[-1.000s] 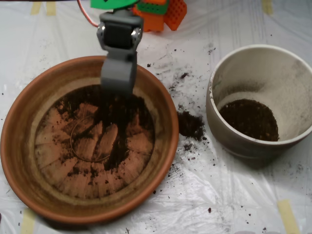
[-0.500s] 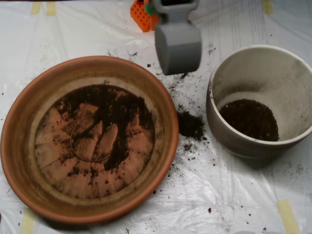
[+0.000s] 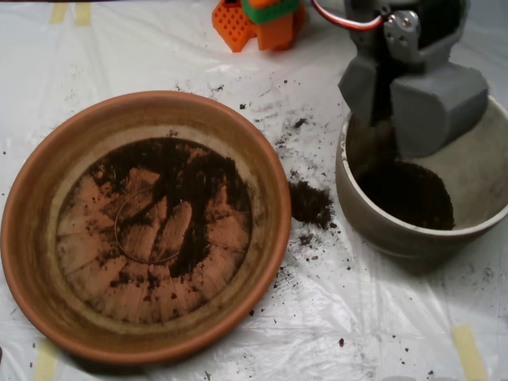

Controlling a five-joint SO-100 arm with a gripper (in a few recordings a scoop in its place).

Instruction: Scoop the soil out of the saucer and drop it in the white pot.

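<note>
The terracotta saucer point(image 3: 22, 238) fills the left half of the overhead view, with a thin smear of dark soil point(image 3: 186, 171) left over its ridged base. At the right stands the white pot point(image 3: 379, 228), a dark heap of soil point(image 3: 409, 197) in its bottom. My grey scoop point(image 3: 389, 127) hangs over the pot's upper left part. Its two shells are spread apart, and a dark streak of soil runs down between them into the pot. The scoop hides the pot's far rim.
A clump of spilled soil point(image 3: 310, 203) lies on the white plastic sheet point(image 3: 381, 317) between saucer and pot, with crumbs scattered around it. Orange and green blocks point(image 3: 260, 20) sit at the top edge. Yellow tape strips point(image 3: 470, 351) mark the sheet's corners.
The scoop has lifted out of the saucer's far side, travelled right across the spilled soil to above the white pot, and opened. Soil is falling from it.
</note>
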